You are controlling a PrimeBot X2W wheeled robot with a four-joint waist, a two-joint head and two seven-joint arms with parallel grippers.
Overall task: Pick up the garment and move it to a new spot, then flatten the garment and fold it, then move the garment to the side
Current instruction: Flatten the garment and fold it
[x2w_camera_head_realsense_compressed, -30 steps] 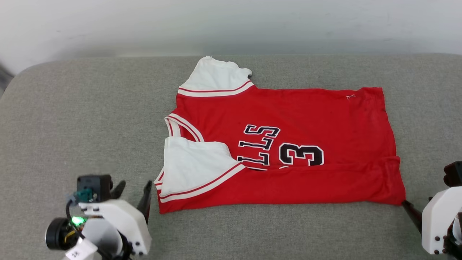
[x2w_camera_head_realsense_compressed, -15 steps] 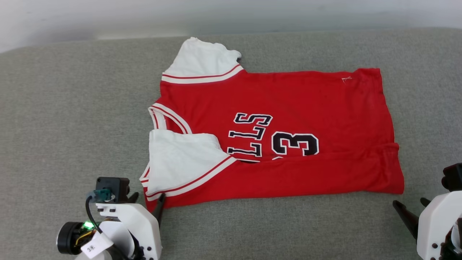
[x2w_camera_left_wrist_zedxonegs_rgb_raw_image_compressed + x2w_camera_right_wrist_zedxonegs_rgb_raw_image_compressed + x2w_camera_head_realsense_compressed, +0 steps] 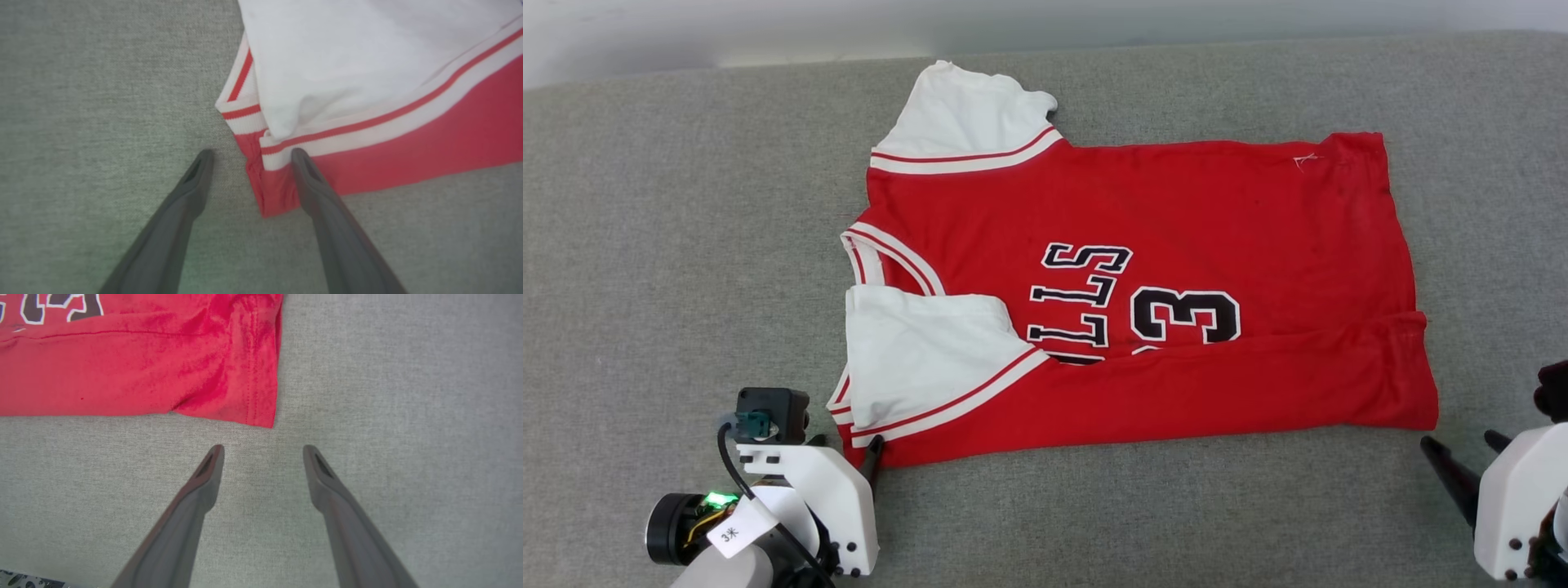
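Red garment (image 3: 1143, 294) lies on grey cushion (image 3: 686, 245), near edge folded over. My left gripper (image 3: 249, 153) gapes wide, bracketing shoulder corner; right gripper (image 3: 263, 448) wide, short of hem corner. Risk: I pinch one layer only, fold skews.

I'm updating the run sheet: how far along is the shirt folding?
Done: the garment lies flat on the grey surface, and its near long edge looks folded over the print's lower part. In hand: the left gripper, open, straddles the near collar-end corner; the right gripper, open, sits just short of the hem corner. Left: further folds, then moving it aside.
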